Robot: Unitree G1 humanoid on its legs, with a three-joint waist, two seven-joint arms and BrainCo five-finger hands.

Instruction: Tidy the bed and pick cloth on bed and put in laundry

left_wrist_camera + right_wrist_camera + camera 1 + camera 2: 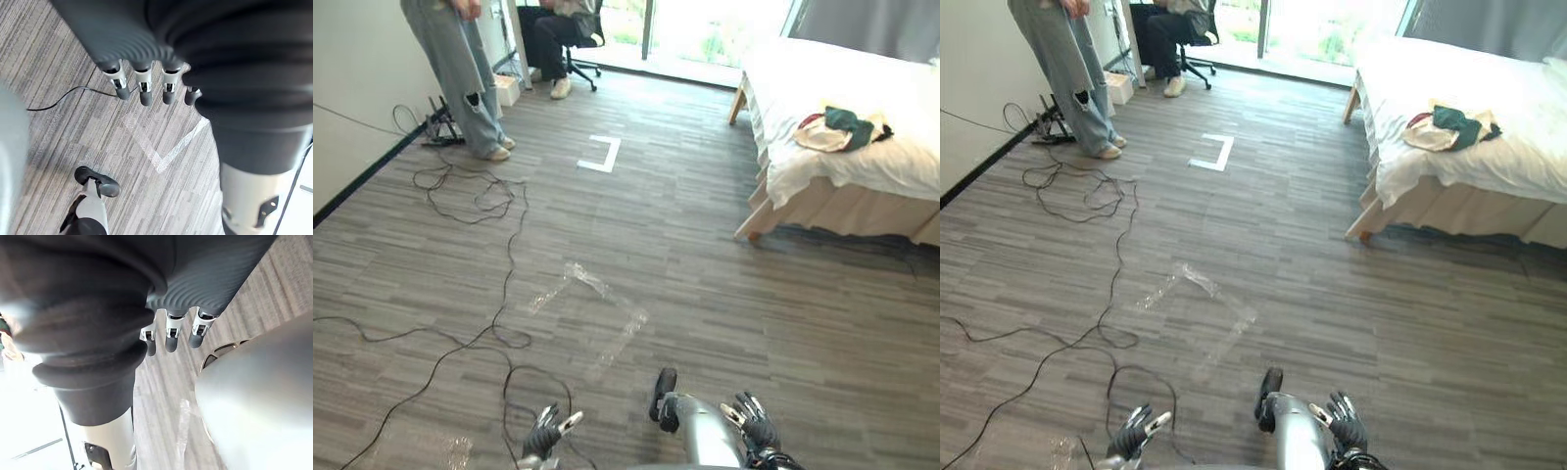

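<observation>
Grey plank floor (724,294), running across the whole room.

Bed (862,88), white cover, in the far right corner of the floor, with pale wooden legs and a near corner that pointed towards the robot.

Person (460,69), standing in grey jeans at the floor's far left edge, beside the wall.

Second person (553,34), seated in dark clothes on a black chair (582,44) at the far edge, by the bright window.

Clothes (842,129), a small heap of cream, dark green and red cloth that lay on the bed cover, close to its near edge and towards its left corner, well apart from both hands.

Clear tape square (597,304), mid-floor.

White tape corner (602,157), farther out, between the standing person and the bed.

Left hand (543,438), low over the floor's near edge, with fingers (145,90) straight and nothing in its grasp.

Right hand (756,424), low at the near edge, fingers (171,335) likewise straight, with nothing held.
</observation>
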